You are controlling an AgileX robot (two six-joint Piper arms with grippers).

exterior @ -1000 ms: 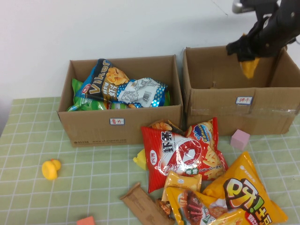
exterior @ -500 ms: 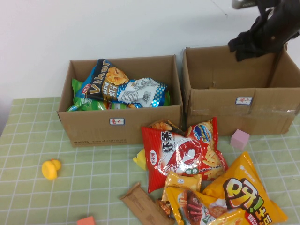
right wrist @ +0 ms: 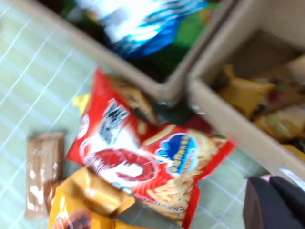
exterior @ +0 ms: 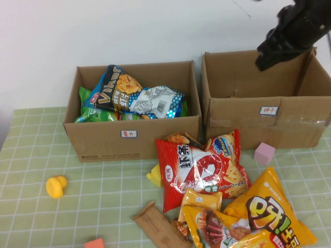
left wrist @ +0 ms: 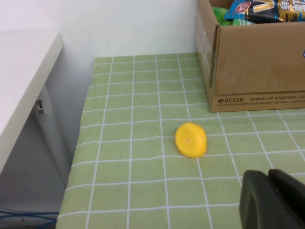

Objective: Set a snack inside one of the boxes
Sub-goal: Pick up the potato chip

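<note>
Right end effector (exterior: 270, 56) raised above right box (exterior: 269, 124), left end effector (left wrist: 274, 200) low over table

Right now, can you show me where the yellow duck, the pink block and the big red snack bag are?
yellow duck (exterior: 56, 186), high view, middle of its body.
pink block (exterior: 265, 153), high view, its top face.
big red snack bag (exterior: 204, 170), high view, centre of the printed front.

The right gripper (exterior: 272, 53) was matte black with blocky, angular housings, carried on a black arm (exterior: 305, 23) of jointed segments. In the right wrist view only a dark, rounded finger (right wrist: 276, 204) edge showed. The left gripper (left wrist: 274, 200) likewise appeared as smooth black plastic with a seam between two parts.
</note>
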